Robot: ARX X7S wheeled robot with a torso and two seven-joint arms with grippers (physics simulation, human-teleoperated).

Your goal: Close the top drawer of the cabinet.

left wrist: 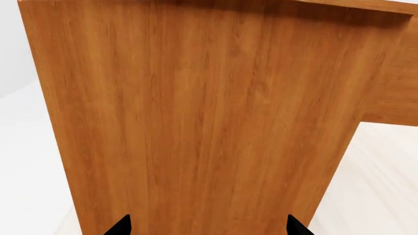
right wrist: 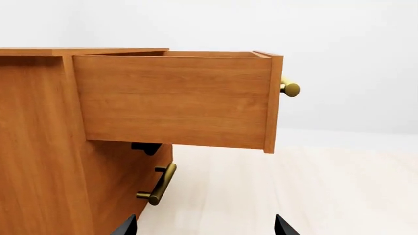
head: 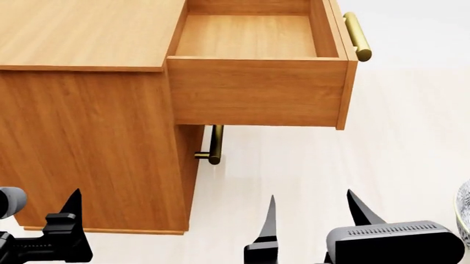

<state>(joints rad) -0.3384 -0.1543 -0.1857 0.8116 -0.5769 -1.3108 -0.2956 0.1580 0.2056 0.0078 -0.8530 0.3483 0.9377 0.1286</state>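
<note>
The cabinet (head: 88,143) is a medium-brown wood box filling the left of the head view. Its top drawer (head: 257,93) is pulled far out to the right, empty inside, with a brass bar handle (head: 358,36) on its front. It also shows in the right wrist view (right wrist: 176,105), with its handle end (right wrist: 290,89). My right gripper (head: 312,220) is open and empty, low and in front of the drawer's side; its fingertips (right wrist: 127,226) show over the floor. My left gripper (left wrist: 207,226) is open, close to the cabinet's side panel (left wrist: 209,122); one of its fingers (head: 72,206) shows in the head view.
The lower front panel's brass handle (head: 214,144) sticks out beneath the drawer; it also shows in the right wrist view (right wrist: 160,185). A pale floor (head: 331,165) spreads to the right of the cabinet. The edge of a bowl (head: 464,212) shows at the far right.
</note>
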